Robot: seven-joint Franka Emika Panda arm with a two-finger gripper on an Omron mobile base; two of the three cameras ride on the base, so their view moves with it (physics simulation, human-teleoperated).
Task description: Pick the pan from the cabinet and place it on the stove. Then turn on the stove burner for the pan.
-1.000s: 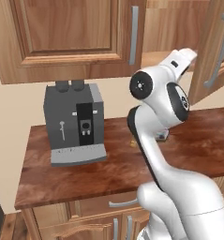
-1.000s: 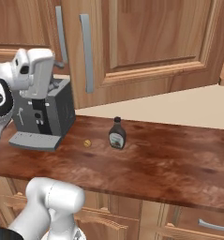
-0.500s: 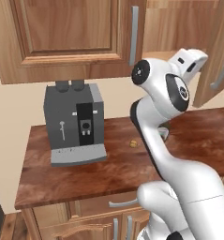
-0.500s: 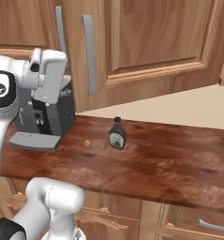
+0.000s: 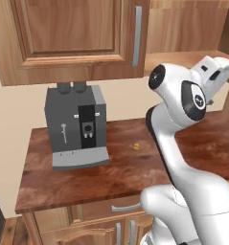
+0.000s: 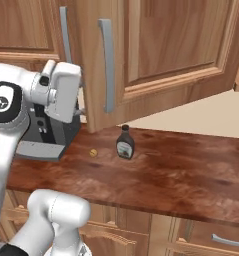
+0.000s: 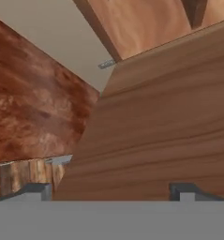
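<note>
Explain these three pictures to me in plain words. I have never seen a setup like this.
This is a computer-rendered kitchen with a white robot arm on a driving base. Two pictures come from cameras behind the arm, left and right; the third looks along its claw, whose tips stand wide apart, holding nothing, close to a wooden cabinet door. On the brown counter stand a grey coffee machine, a small dark bottle and a tiny yellowish thing.

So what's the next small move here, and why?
Probably keep pushing the cabinet door further open. The cabinet door stands open, and the jaws are wide with nothing between them, facing bare wood up close in the hand view, so the reach for the pan looks not yet made.
</note>
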